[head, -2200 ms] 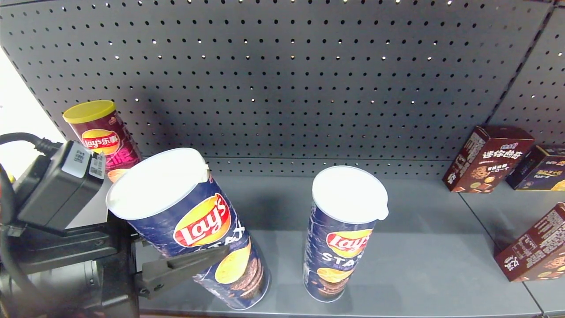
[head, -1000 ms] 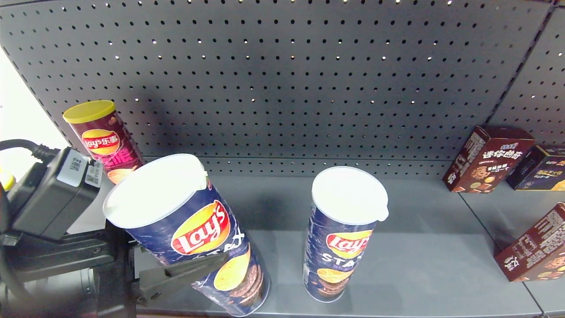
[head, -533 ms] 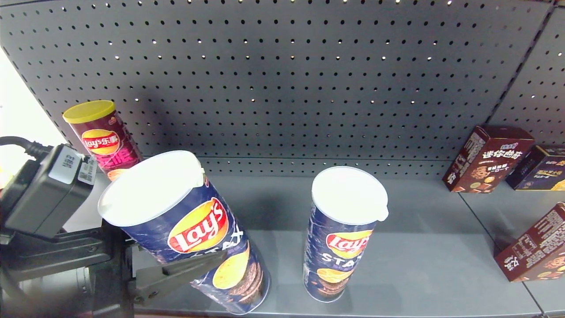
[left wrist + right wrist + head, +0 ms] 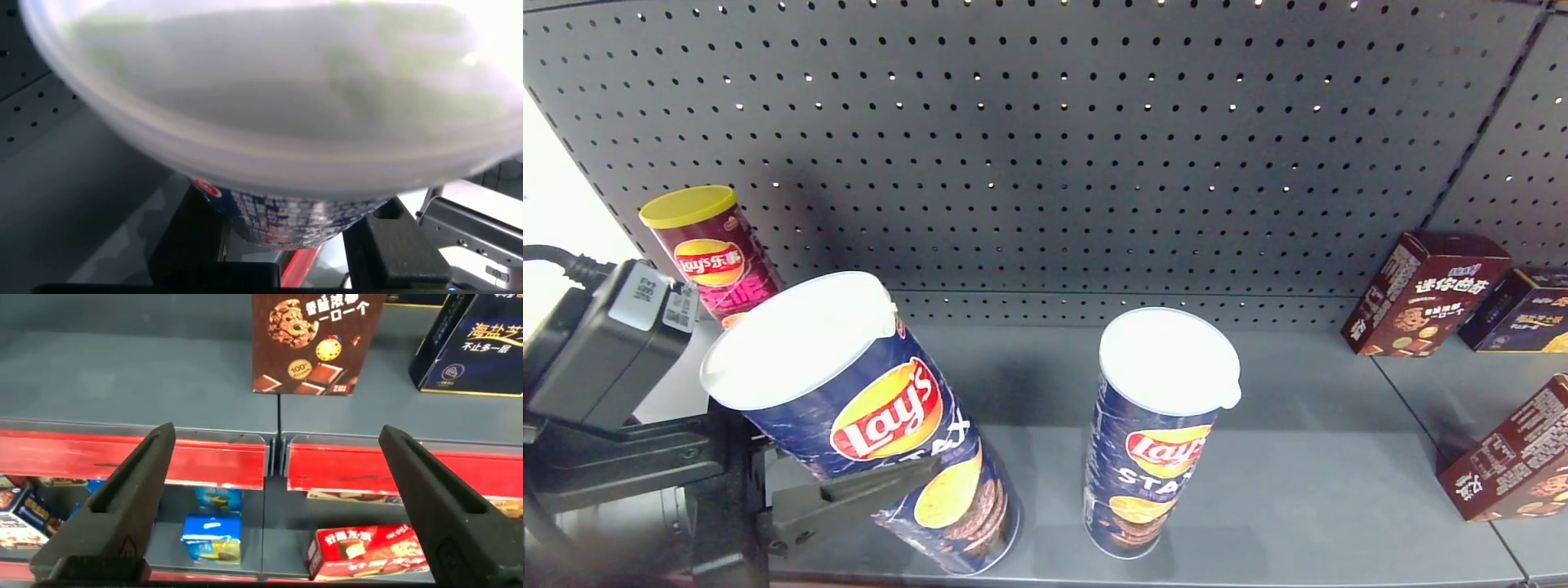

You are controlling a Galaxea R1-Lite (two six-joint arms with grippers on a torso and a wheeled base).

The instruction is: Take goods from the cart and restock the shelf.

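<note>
at shelf (image 4: 1307, 457) front, left tool (image 4: 882, 469) grips tilted blue white-lidded can (image 4: 882, 408); right tool (image 4: 278, 433) wide open, empty.

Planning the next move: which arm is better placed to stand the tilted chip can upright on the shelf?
Left: the left gripper holds the tilted chip can; the right gripper is open, facing the boxes.

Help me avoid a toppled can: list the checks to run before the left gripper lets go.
1. Grip: left gripper shut on held can, ok.
2. Upright: held can leans, lid toward the robot's left, not ok.
3. Base resting on shelf: cannot tell.
4. Gap to standing can: apart, ok.
5. Clear of yellow-lidded can behind: cannot tell.
6. Other arm: right gripper open, facing the boxes, ok.
</note>
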